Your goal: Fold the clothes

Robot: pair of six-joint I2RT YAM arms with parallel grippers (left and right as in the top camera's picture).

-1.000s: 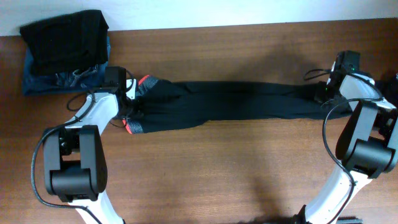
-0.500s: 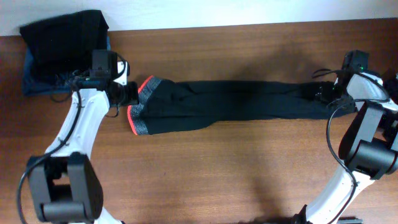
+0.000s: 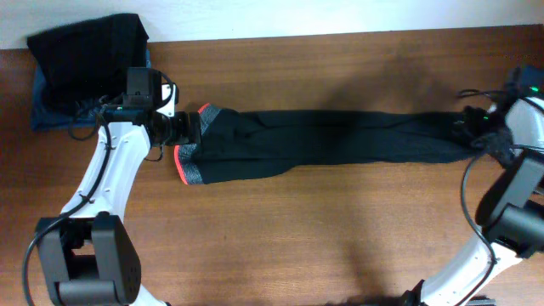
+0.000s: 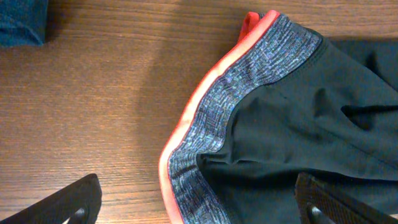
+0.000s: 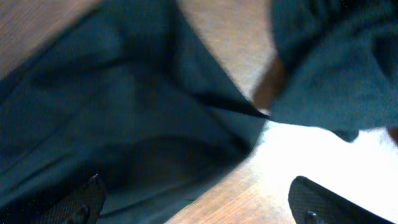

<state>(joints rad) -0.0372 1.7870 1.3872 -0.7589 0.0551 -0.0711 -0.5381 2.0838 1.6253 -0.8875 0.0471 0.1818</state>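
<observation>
One of the clothes, a long black garment (image 3: 340, 140), lies stretched flat across the wooden table. Its grey waistband (image 3: 190, 163) with a red-orange edge is at the left end. My left gripper (image 3: 189, 127) stands open at that end. In the left wrist view the waistband (image 4: 249, 93) lies on the table between and beyond the spread fingers (image 4: 74, 202), and my left gripper (image 4: 202, 208) holds nothing. My right gripper (image 3: 472, 127) is open over the garment's right end. In the right wrist view the dark fabric (image 5: 124, 112) lies under the right gripper (image 5: 199, 205), ungripped.
A stack of dark folded clothes (image 3: 85, 55) sits at the back left corner on a blue item (image 3: 47, 115), whose corner shows in the left wrist view (image 4: 22, 22). More dark fabric (image 5: 329, 62) lies by the table's right edge. A white wall (image 3: 340, 13) runs behind.
Both grippers opened and let go of the garment. The left arm swung up and back off the waistband, which now lies flat. The right arm drew away to the right.
</observation>
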